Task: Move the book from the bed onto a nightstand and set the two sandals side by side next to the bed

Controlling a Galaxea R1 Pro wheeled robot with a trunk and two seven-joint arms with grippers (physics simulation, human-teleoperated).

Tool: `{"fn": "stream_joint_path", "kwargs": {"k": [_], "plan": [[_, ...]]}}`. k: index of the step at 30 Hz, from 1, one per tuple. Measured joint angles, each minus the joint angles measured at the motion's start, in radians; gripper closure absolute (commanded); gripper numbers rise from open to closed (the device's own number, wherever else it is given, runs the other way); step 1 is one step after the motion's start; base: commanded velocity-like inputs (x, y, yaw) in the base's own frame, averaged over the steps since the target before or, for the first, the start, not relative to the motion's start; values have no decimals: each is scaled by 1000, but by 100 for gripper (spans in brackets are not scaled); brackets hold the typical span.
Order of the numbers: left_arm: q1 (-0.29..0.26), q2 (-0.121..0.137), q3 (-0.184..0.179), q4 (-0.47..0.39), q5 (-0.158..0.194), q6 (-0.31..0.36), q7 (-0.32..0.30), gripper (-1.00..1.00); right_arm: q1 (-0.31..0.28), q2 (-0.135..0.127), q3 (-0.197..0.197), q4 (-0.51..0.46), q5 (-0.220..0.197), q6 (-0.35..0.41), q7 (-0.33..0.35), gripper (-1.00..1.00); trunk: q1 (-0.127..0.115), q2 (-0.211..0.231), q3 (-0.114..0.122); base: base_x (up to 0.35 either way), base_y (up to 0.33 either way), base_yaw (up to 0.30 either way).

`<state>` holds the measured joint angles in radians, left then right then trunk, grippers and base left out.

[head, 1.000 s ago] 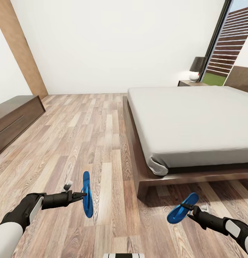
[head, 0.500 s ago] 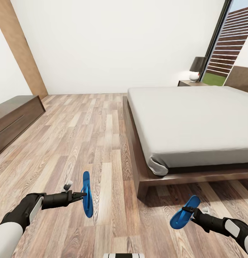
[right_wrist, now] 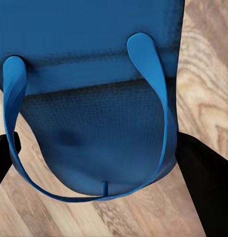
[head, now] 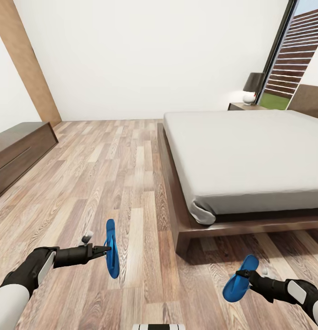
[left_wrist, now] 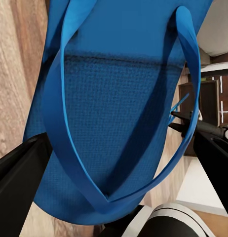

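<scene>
Two bright blue flip-flop sandals hang above the wood-plank floor (head: 131,183), one in each black gripper. The left gripper (head: 106,250) is clamped on the first blue sandal (head: 111,250), held on edge, left of the near corner of the low double bed (head: 241,156) with its light-grey mattress. The right gripper (head: 241,276) grips the second blue sandal (head: 240,277) in front of the bed's foot; it has dropped lower and shifted slightly right since a second ago, while the left arm has stayed put. Both arms reach forward, low, forearms near level. One dark wooden nightstand (head: 245,106) bearing a black-shaded lamp (head: 253,87) stands beyond the bed's far side.
</scene>
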<state>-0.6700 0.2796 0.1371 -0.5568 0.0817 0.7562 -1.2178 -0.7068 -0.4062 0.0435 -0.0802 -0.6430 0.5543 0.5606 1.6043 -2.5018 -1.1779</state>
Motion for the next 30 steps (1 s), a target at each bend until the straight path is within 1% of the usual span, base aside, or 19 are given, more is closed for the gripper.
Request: {"fn": "stream_joint_path", "kwargs": {"k": [4,6,8,12,18,20,22,26,27,29,30], "plan": [[0,0,0,0,0,0,0,100,0,0,1,-10,1,0,-3,100,0,0,0,0,0,0],[0,0,0,0,0,0,0,100,0,0,11,-27,2,1,-8,100,0,0,0,0,0,0],[0,0,0,0,0,0,0,100,0,0,32,-41,4,2,-13,100,0,0,0,0,0,0],[0,-1,0,0,0,0,0,100,0,0,104,-71,5,2,-21,100,0,0,0,0,0,0],[0,-1,0,0,0,0,1,100,0,-2,140,-92,9,4,-23,100,0,0,0,0,0,0],[0,-1,-1,0,0,0,1,100,0,-2,161,-95,29,4,-25,100,0,0,0,0,0,0],[0,-1,-1,0,0,0,0,100,0,-2,169,-100,52,4,-26,100,0,0,0,0,0,0],[0,-2,-1,0,0,0,0,100,-1,-3,177,-127,138,5,-27,100,0,0,0,0,0,0],[0,-2,-1,0,0,0,0,100,-1,-3,177,-131,152,5,-27,100,0,0,0,0,0,0],[0,-2,-1,0,0,0,0,100,-2,-3,180,-140,207,11,-27,100,0,0,0,0,0,0],[0,-2,-1,0,0,0,0,100,-2,-3,180,-142,220,17,-27,100,0,0,0,0,0,0]]}}
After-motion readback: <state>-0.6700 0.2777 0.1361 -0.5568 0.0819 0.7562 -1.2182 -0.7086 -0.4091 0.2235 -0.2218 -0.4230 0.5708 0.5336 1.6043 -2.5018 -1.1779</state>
